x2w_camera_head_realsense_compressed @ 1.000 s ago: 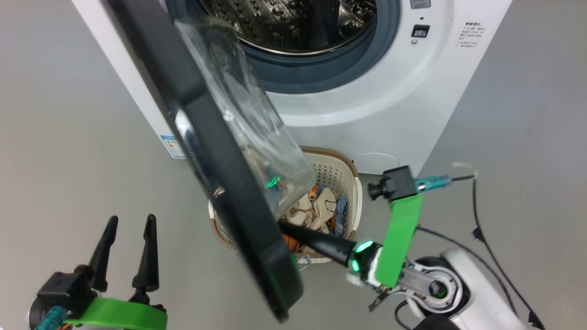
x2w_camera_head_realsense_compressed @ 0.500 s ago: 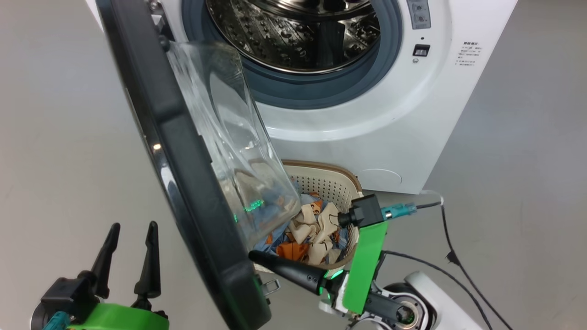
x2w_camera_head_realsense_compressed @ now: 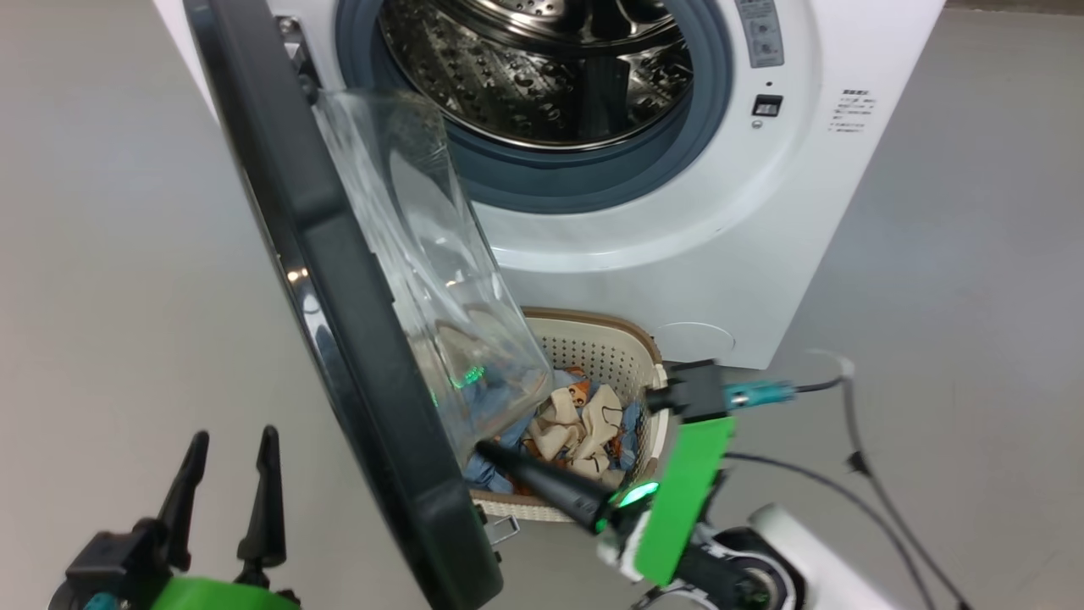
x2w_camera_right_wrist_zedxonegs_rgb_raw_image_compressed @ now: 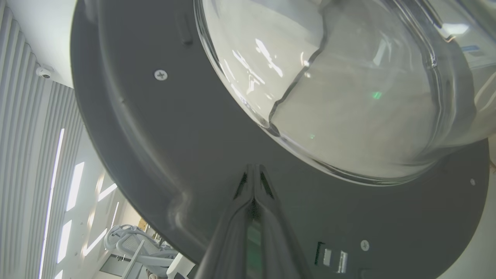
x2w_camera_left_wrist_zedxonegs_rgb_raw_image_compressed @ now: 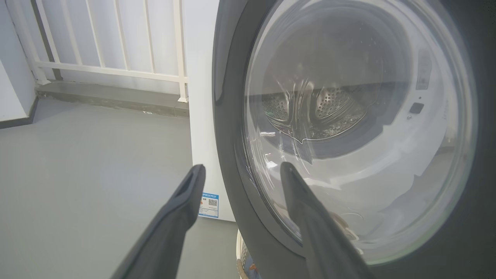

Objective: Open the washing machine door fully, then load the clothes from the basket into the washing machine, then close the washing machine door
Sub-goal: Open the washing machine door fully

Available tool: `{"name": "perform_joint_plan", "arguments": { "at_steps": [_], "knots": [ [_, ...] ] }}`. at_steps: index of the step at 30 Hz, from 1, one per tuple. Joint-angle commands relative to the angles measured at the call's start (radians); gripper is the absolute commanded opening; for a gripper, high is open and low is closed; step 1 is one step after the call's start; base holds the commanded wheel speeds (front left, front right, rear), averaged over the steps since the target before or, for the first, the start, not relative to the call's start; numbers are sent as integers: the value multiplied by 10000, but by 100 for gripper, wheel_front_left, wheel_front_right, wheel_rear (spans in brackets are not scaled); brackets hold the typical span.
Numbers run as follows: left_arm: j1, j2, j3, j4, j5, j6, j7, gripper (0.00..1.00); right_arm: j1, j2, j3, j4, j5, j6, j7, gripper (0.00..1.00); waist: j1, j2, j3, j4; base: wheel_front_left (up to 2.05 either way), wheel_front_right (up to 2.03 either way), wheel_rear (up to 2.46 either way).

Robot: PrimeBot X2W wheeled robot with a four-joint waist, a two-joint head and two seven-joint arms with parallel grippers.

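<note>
The washing machine [x2w_camera_head_realsense_compressed: 677, 254] stands with its steel drum exposed. The washing machine door [x2w_camera_head_realsense_compressed: 356, 339] hangs open, edge-on in the head view, with its glass bowl [x2w_camera_head_realsense_compressed: 423, 271] bulging to the right. My right gripper [x2w_camera_head_realsense_compressed: 489, 449] is shut, its tip against the door's dark inner face [x2w_camera_right_wrist_zedxonegs_rgb_raw_image_compressed: 174, 135] just below the bowl [x2w_camera_right_wrist_zedxonegs_rgb_raw_image_compressed: 348, 97]; the closed fingertips meet at my right gripper [x2w_camera_right_wrist_zedxonegs_rgb_raw_image_compressed: 254, 168]. My left gripper [x2w_camera_head_realsense_compressed: 235, 440] is open and empty at the lower left, outside the door [x2w_camera_left_wrist_zedxonegs_rgb_raw_image_compressed: 356, 135]. The basket [x2w_camera_head_realsense_compressed: 593, 320] sits on the floor below the drum with the clothes [x2w_camera_head_realsense_compressed: 584, 424] in it.
Grey floor [x2w_camera_head_realsense_compressed: 110, 254] lies all around. A white railing [x2w_camera_left_wrist_zedxonegs_rgb_raw_image_compressed: 116, 38] on a low kerb stands behind the machine's left side. A blue label [x2w_camera_left_wrist_zedxonegs_rgb_raw_image_compressed: 209, 203] is low on the machine's front panel. Black cables [x2w_camera_head_realsense_compressed: 847, 474] trail by my right arm.
The head camera has shifted. My shut right gripper has slid left along the door's inner side, and the door stands further left of the basket, uncovering more clothes. The left gripper stays open.
</note>
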Motion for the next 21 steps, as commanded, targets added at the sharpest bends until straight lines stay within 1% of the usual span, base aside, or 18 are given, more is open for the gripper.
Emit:
{"name": "perform_joint_plan", "arguments": {
  "at_steps": [1, 5, 9, 13, 15, 18, 20, 21],
  "knots": [
    [55, 174, 419, -264, 37, -1, -63, 100, -162, -79, 140, -471, -202, 100, -391, 100, 0, 0, -56, -82, 0, 0, 0],
    [192, 173, 567, -270, 91, -19, -63, 100, -44, -736, 112, -897, -646, 100, -1475, 100, 0, 0, -170, -223, 0, 0, 0],
    [338, 173, 653, -257, 127, -42, -63, 100, 82, -1573, 252, -1050, -1476, 100, -2980, 100, 0, 0, -354, -311, 0, 0, 0],
    [547, 173, 781, -252, 148, -68, -63, 100, 214, -2562, 637, -744, -2776, 100, -4767, 100, 0, 0, -589, -421, 0, 0, 0],
    [658, 173, 844, -278, 157, -75, -63, 100, 391, -2897, 694, -482, -3178, 100, -5618, 100, 0, 0, -670, -475, 0, 0, 0],
    [808, 173, 938, -317, 168, -68, -63, 100, 638, -3323, 378, -59, -4086, 100, -6179, 100, 0, 0, -773, -583, 0, 0, 0],
    [895, 173, 1004, -347, 174, -67, -63, 100, 869, -3456, -186, 189, -4946, 100, -6264, 100, 0, 0, -803, -668, 0, 0, 0],
    [930, 173, 1046, -371, 182, -67, -63, 100, 1034, -3373, -636, 180, -5381, 100, -6271, 100, 0, 0, -790, -733, 0, 0, 0]
  ]
}}
